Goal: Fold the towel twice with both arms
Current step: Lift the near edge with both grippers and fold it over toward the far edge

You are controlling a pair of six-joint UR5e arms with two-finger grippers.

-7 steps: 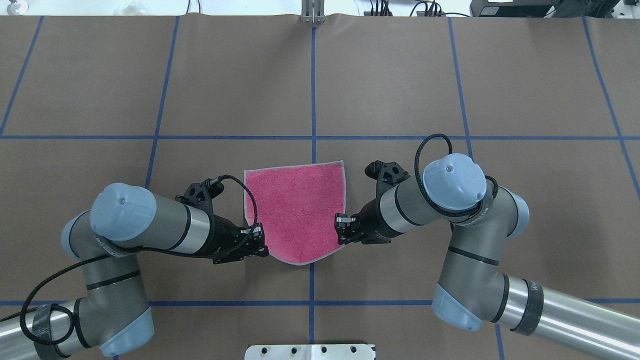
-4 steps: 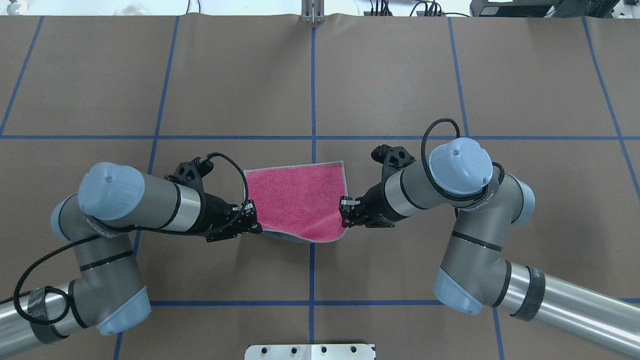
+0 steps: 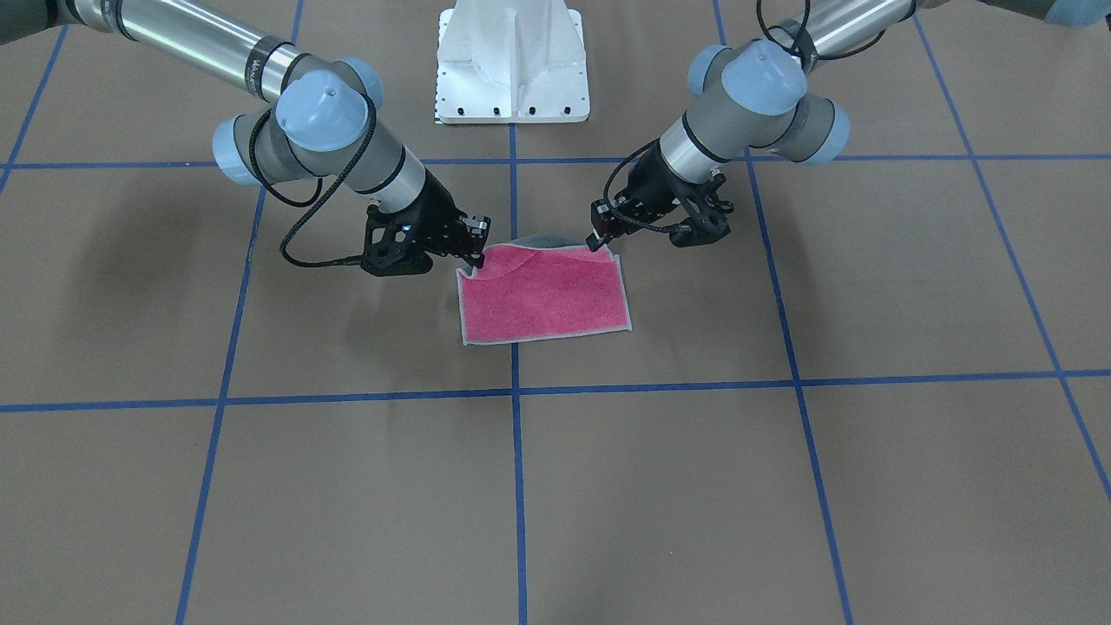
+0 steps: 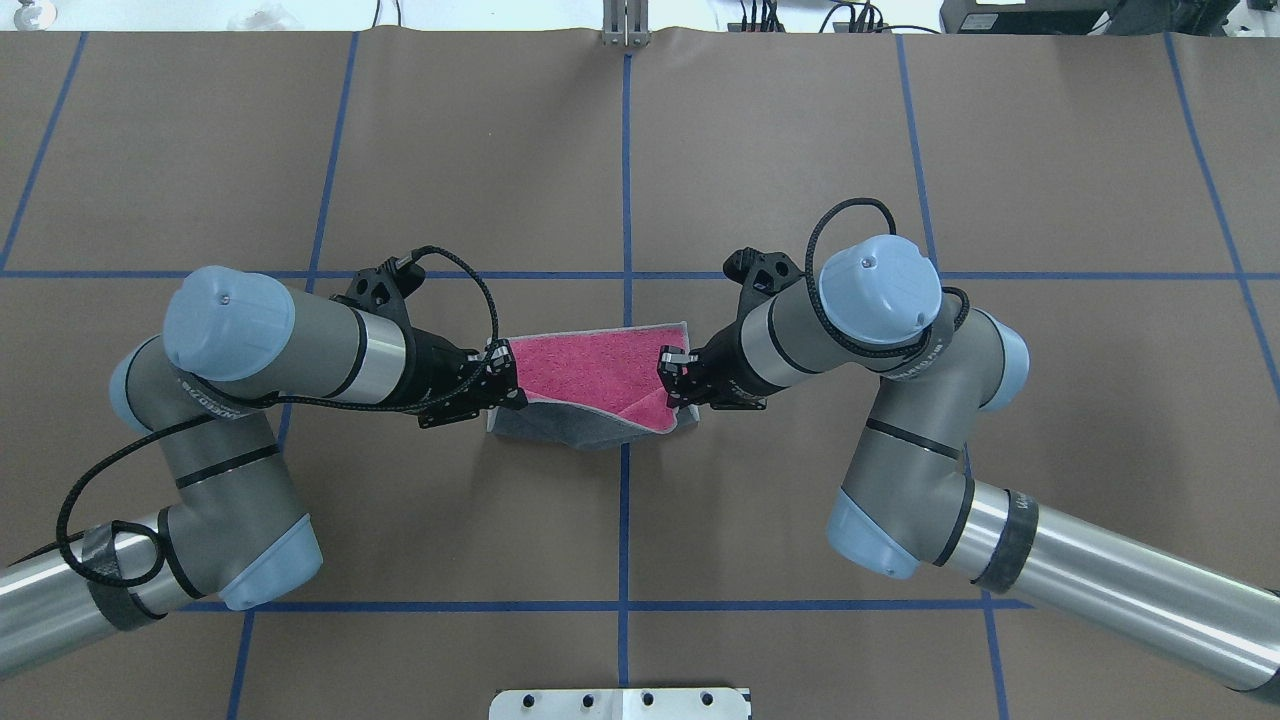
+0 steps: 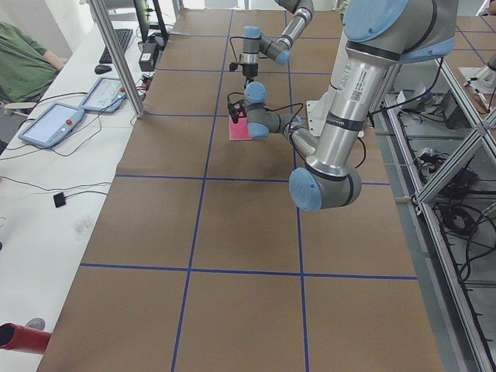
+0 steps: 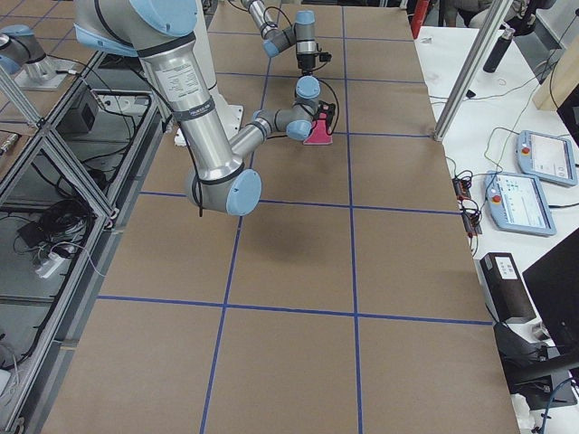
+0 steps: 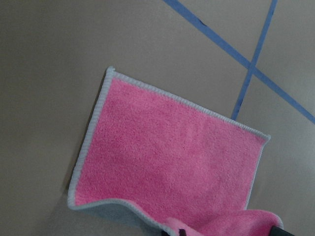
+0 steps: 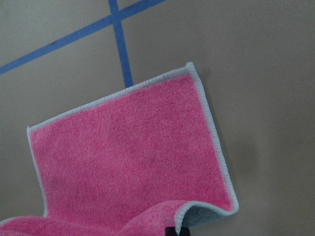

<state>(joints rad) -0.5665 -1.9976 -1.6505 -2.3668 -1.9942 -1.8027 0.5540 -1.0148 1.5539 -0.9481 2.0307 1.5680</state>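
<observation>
The towel [image 4: 590, 368] lies mid-table, pink face up, its far edge flat on the mat. Its near edge is raised and curled toward the far edge, showing the grey underside [image 4: 565, 425]. My left gripper [image 4: 505, 385] is shut on the towel's near left corner, and my right gripper [image 4: 675, 385] is shut on the near right corner. From the front, the left gripper [image 3: 599, 239] and right gripper [image 3: 476, 256] hold the lifted edge above the flat pink part [image 3: 542, 299]. Both wrist views look down on the pink cloth [image 7: 167, 157] [image 8: 123, 152], with the held fold at the bottom edge.
Blue tape lines [image 4: 625, 180] divide the brown mat into squares. The white pedestal base [image 3: 512, 61] stands on the robot's side of the towel. A metal post [image 4: 625, 25] rises at the far edge. A side desk holds tablets [image 5: 50, 124], and a person's green sleeve [image 5: 23, 58] shows there.
Both grippers have moved away from the robot, carrying the towel's near edge toward its far edge. Less pink shows, and the grey underside now hangs below the fold.
</observation>
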